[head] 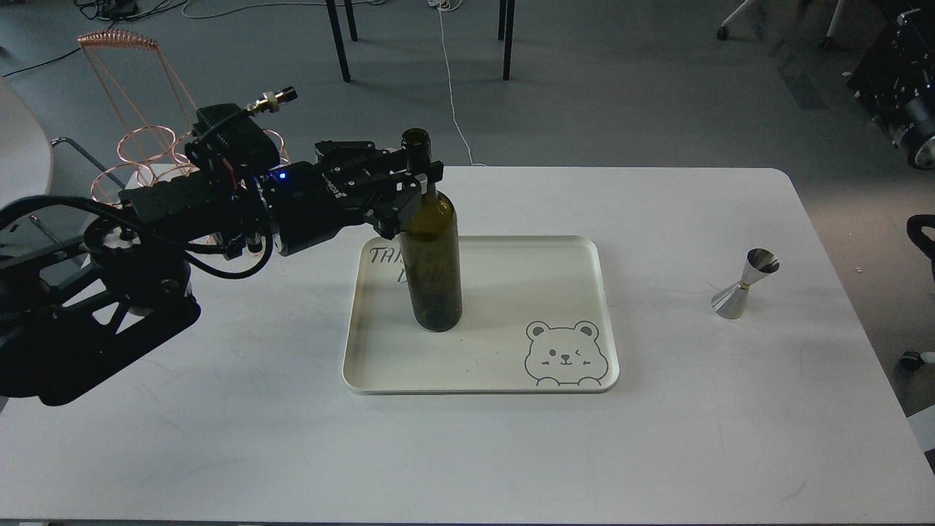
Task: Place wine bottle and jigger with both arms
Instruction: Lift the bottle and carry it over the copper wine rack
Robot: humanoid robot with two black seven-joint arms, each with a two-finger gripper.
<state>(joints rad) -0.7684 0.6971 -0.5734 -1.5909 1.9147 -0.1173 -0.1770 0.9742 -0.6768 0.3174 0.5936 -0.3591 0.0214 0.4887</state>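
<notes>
The wine bottle [432, 256], tall, dark olive-green and uncorked, stands in the left part of a cream tray [555, 252], with its top leaning slightly left. My left gripper [418, 183] reaches in from the left and is shut on the bottle's neck just above the shoulder, with a finger [432, 172] on each side. The jigger [745, 285], a small silver hourglass measure, stands upright on the white table at the right, far from the gripper. My right gripper is partly in view at the top right, beyond the table.
The tray has a bear drawing [564, 354] at its front right corner and handwriting by the bottle. A copper wire rack [139, 146] stands at the table's back left, behind my left arm. Chair legs and cables lie on the floor beyond the table.
</notes>
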